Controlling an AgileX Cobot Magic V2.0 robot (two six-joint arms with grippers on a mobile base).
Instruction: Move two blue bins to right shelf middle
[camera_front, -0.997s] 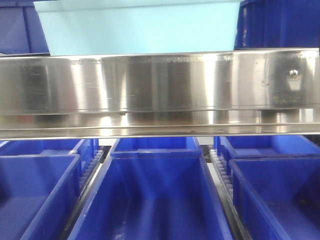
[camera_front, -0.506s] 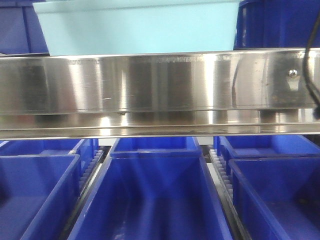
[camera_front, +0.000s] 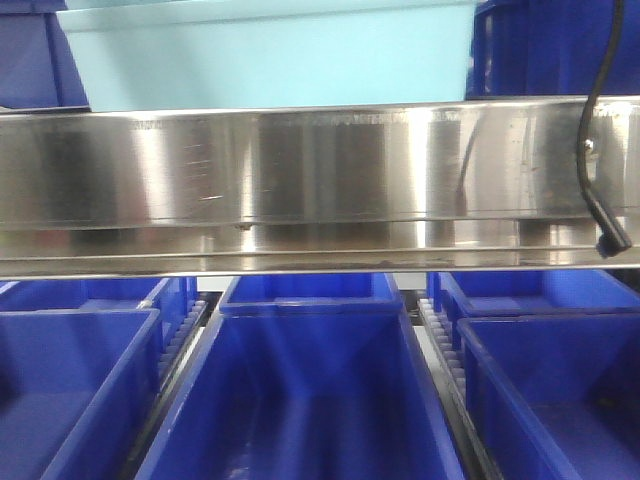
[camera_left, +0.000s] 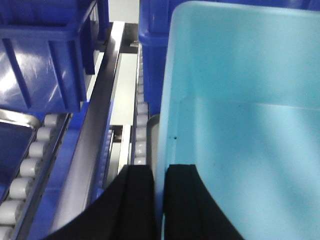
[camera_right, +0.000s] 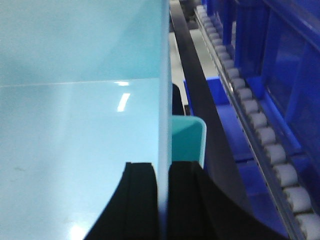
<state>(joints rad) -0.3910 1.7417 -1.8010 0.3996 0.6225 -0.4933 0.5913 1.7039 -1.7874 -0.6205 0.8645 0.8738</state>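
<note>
Exterior front-facing view: the pale blue rigid plastic bin (camera_front: 270, 55) shows just above the brushed steel front rail (camera_front: 300, 180) of the shelf, near the middle of that edge. Dark blue plastic bins (camera_front: 310, 400) stand on the level below.

Left wrist view: the left gripper (camera_left: 159, 175) is clamped across the bin's left side wall, one finger inside and one outside.

Right wrist view: the right gripper (camera_right: 161, 170) pinches the right wall likewise.

The bin is empty and thin-walled, so it is judged light, smooth and slightly flexible. Hold it at opposite walls and keep it level.

One pale-blue bin (camera_front: 270, 60), eight dark-blue bins (camera_front: 300, 400), one steel rail (camera_front: 300, 170), one black cable (camera_front: 598, 212).
</note>
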